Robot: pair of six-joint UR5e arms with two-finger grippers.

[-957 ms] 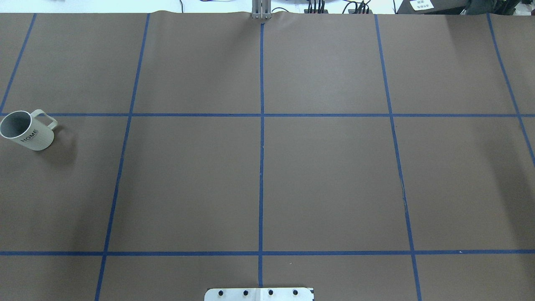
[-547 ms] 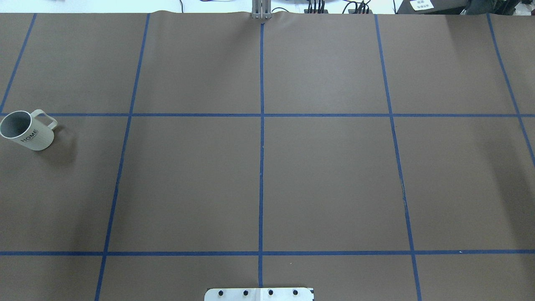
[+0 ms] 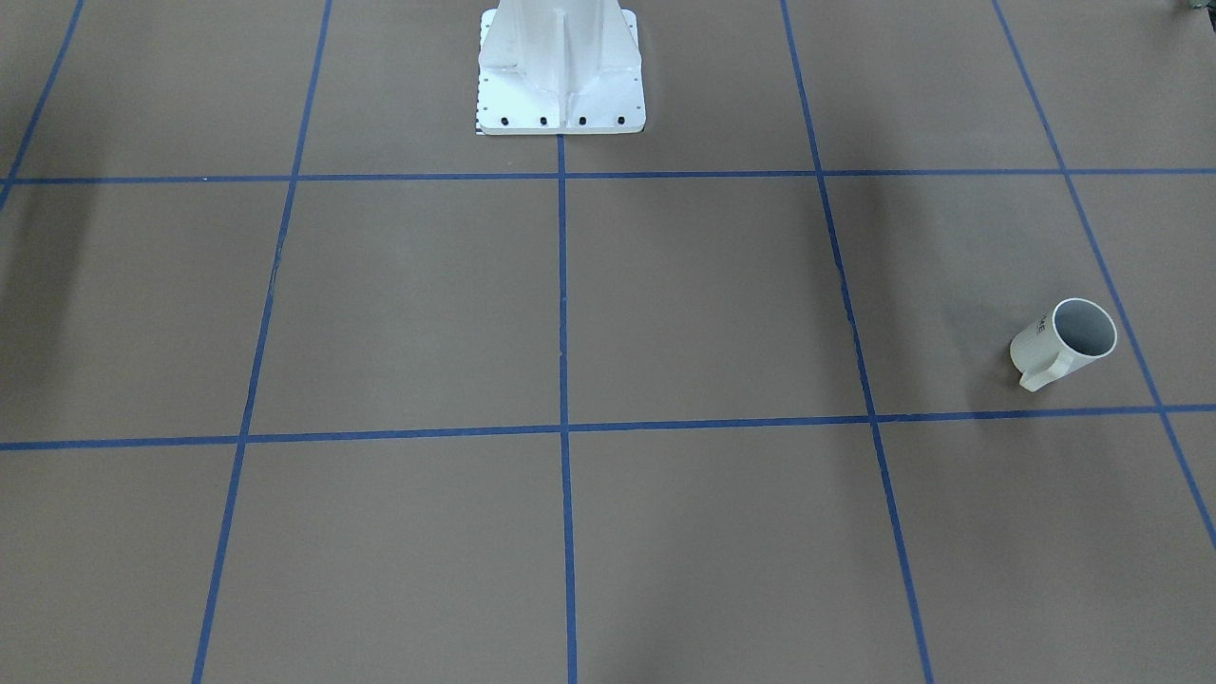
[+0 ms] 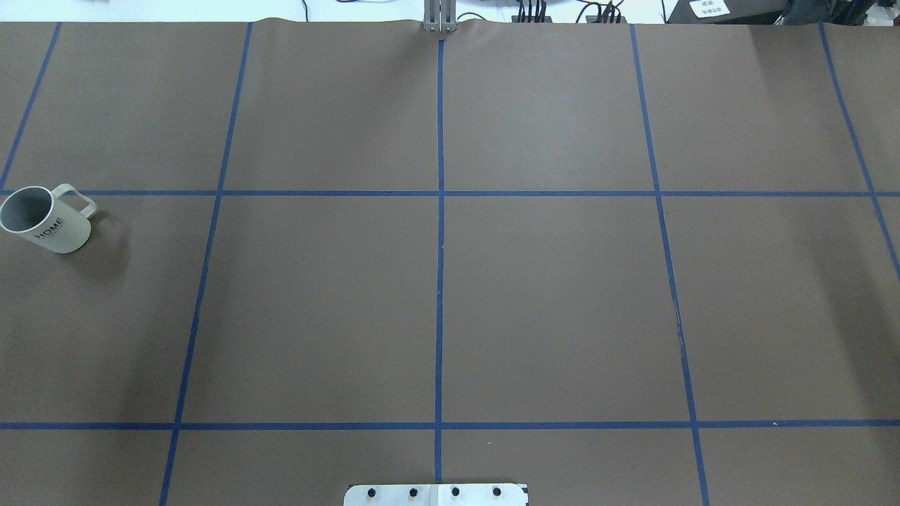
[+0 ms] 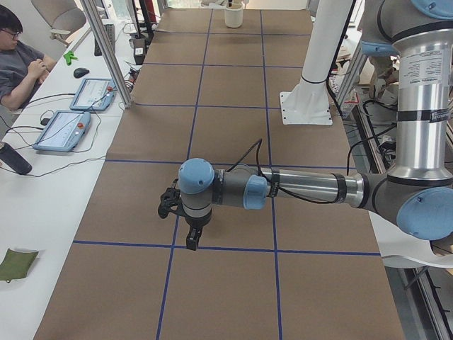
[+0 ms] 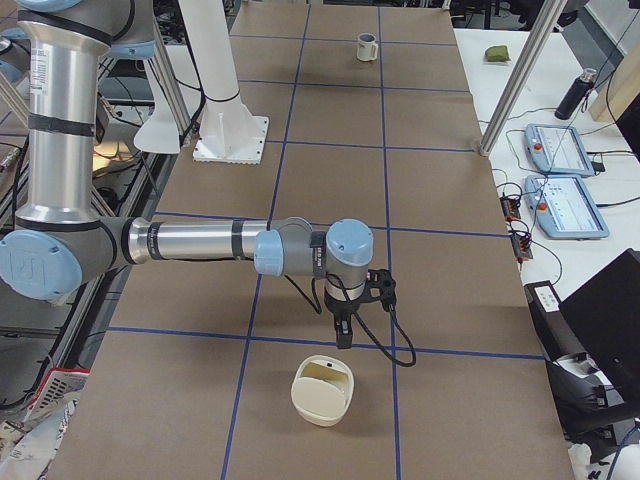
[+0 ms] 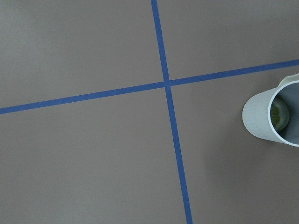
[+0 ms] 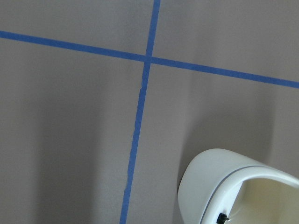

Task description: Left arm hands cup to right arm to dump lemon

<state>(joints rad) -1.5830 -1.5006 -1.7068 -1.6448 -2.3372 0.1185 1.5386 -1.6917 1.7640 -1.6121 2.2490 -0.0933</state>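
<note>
Overhead exterior gave you the cup (image 4: 46, 219) standing upright on the brown counter (image 4: 548, 302), well off to the robot's left of the white base (image 4: 436, 495), with its handle turned away from the robot. From the left wrist camera you could look down its mouth and see the lemon (image 7: 277, 114) lying at the bottom. Neither arm touched the cup. You had the left pincer (image 5: 191, 244) hanging point-down above the counter on the left of the base. The right pincer (image 6: 343, 338) hung the same way on the right of the base. Both showed only in the side cameras, so you could not tell whether either was spread or pressed together. Farther out from the base than the right pincer, a cream container (image 6: 322, 390) sat on the counter, near that pincer but apart from it.
</note>
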